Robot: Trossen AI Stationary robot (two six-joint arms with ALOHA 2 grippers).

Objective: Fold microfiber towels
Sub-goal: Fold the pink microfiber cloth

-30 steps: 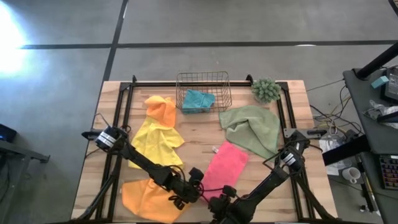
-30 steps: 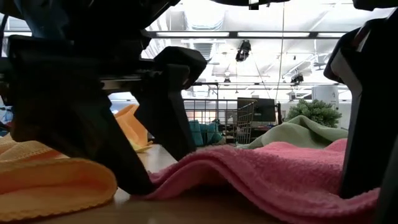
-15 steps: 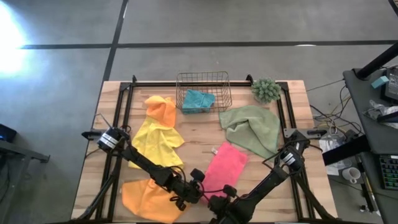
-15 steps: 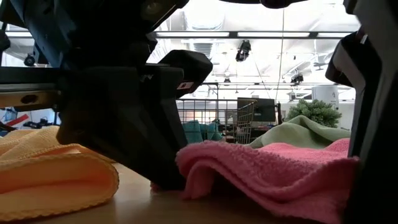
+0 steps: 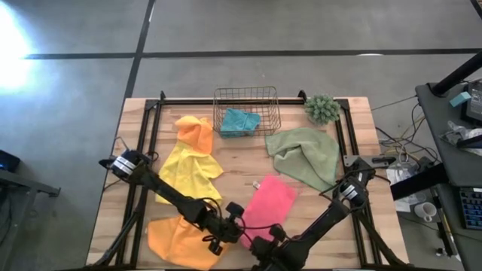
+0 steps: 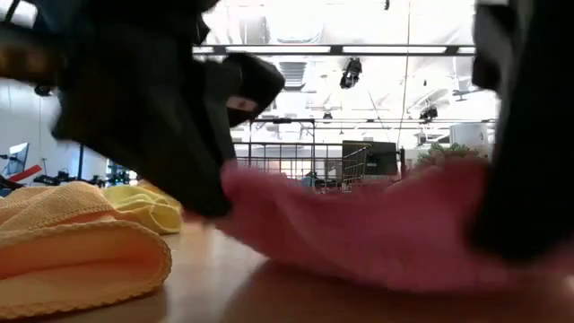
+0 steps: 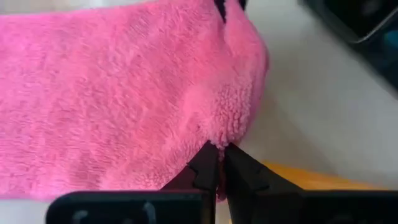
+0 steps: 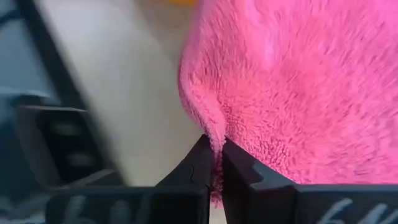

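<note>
Now pinched shut on the near corners of the pink towel (image 5: 269, 202), left hand (image 7: 216, 163) and right hand (image 8: 215, 160) alike, jaws gaping a second ago, near edge lifting off the tabletop (image 5: 241, 164) by the front edge — grasp apparently made, fold ready to begin.

Six towels (image 5: 269, 203), two of them orange; one basket (image 5: 246, 101); seemingly one plant (image 5: 322, 109).
</note>
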